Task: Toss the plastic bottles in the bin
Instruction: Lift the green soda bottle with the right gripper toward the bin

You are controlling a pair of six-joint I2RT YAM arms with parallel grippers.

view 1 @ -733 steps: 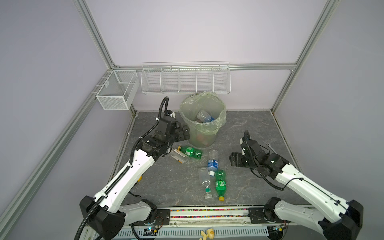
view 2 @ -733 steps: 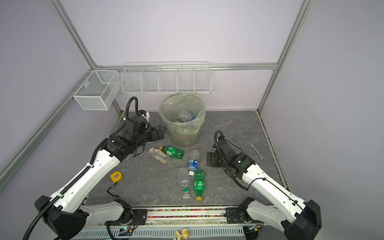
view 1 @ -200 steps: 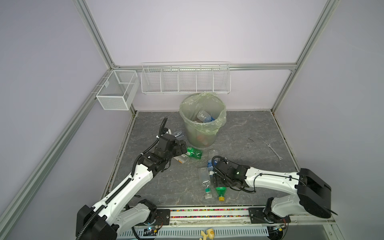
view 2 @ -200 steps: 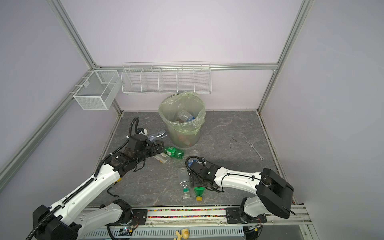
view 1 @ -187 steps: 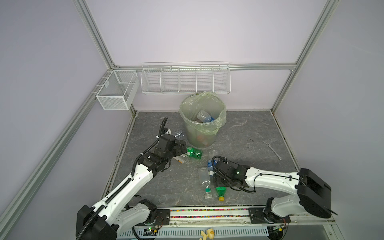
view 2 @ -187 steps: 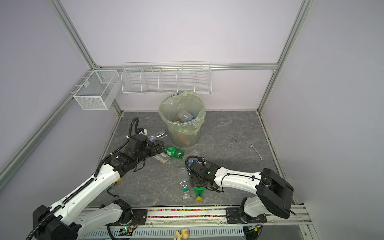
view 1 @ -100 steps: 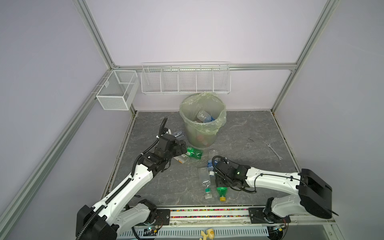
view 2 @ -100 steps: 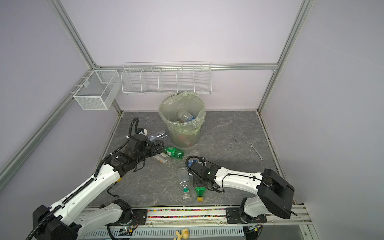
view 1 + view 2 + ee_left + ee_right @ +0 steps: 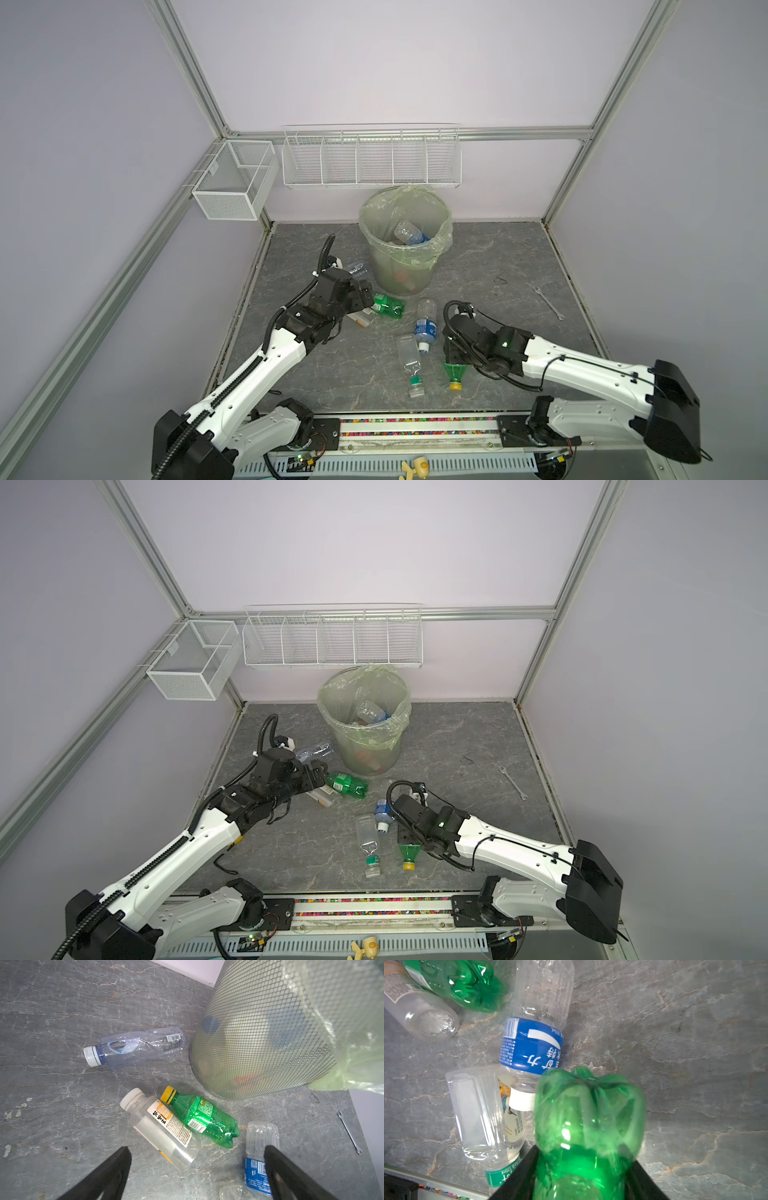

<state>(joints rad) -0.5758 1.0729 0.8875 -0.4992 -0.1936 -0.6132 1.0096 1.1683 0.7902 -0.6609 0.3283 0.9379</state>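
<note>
Left arm (image 9: 266, 365) and right arm (image 9: 582, 370): white shells, black joints, looped black cables (image 9: 323, 254); left gripper (image 9: 196, 1148) has black fingers (image 9: 108, 1172).

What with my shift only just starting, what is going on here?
A two-armed robot is clearing plastic bottles into the bin. The right hand grips a green bottle low over the table. The left hand hangs open above a white-capped clear bottle and a second green bottle beside the bin. A blue-label bottle and a green-capped clear bottle lie near the right hand.
</note>
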